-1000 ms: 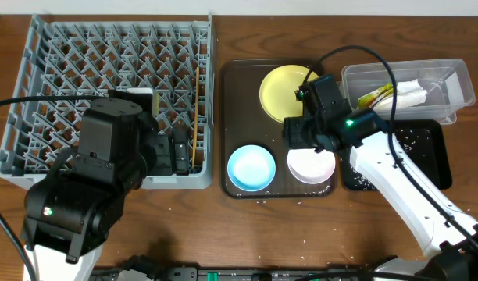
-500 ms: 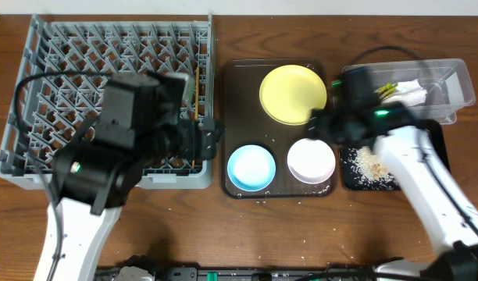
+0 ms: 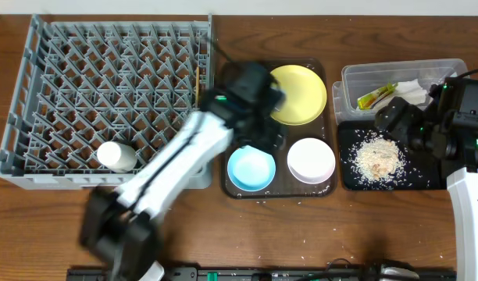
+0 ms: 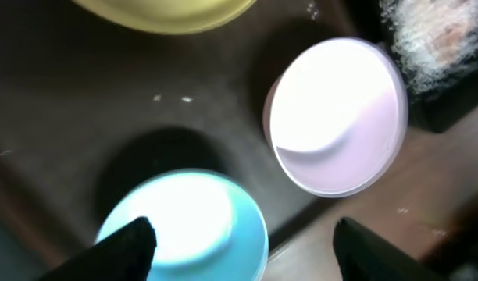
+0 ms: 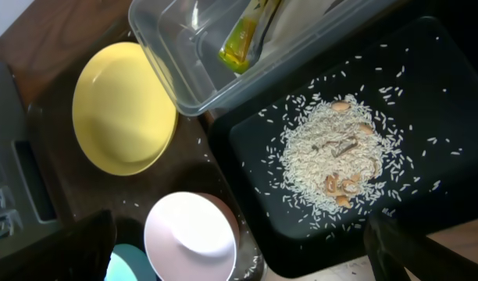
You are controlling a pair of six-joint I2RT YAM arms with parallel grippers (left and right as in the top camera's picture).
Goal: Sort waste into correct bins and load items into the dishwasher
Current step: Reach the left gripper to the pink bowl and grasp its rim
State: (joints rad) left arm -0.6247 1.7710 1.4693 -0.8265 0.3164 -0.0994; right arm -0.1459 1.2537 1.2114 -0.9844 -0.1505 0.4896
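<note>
The left end effector (image 4: 247, 248) hangs over the dark brown rectangular serving tray (image 3: 233, 78) in the centre of the overhead view. Its fingers are spread wide with nothing between them. Its arm is motion-blurred from above. The wrist view looks down on the light-blue round bowl (image 4: 188, 222) at lower left and the white round bowl (image 4: 337, 117) at upper right. The round yellow plate (image 3: 299, 94) sits in the tray's upper half.

The right end effector (image 5: 247, 248) is at the right of the overhead frame, above the shallow glossy black rectangular tray (image 3: 431, 178). Its fingers are also wide apart and empty. A heap of whitish-beige rice scraps (image 3: 377, 156) lies in the middle of that tray, with loose grains around it.

Just above it, the clear plastic rectangular tub (image 3: 403, 72) holds the small green-and-yellow wrapper (image 3: 376, 97) and the crumpled white paper napkin (image 3: 411, 91) side by side.

The large square grey plastic dish rack (image 3: 106, 86) fills the upper left. The small white cup (image 3: 116, 156) lies in its lower part.
</note>
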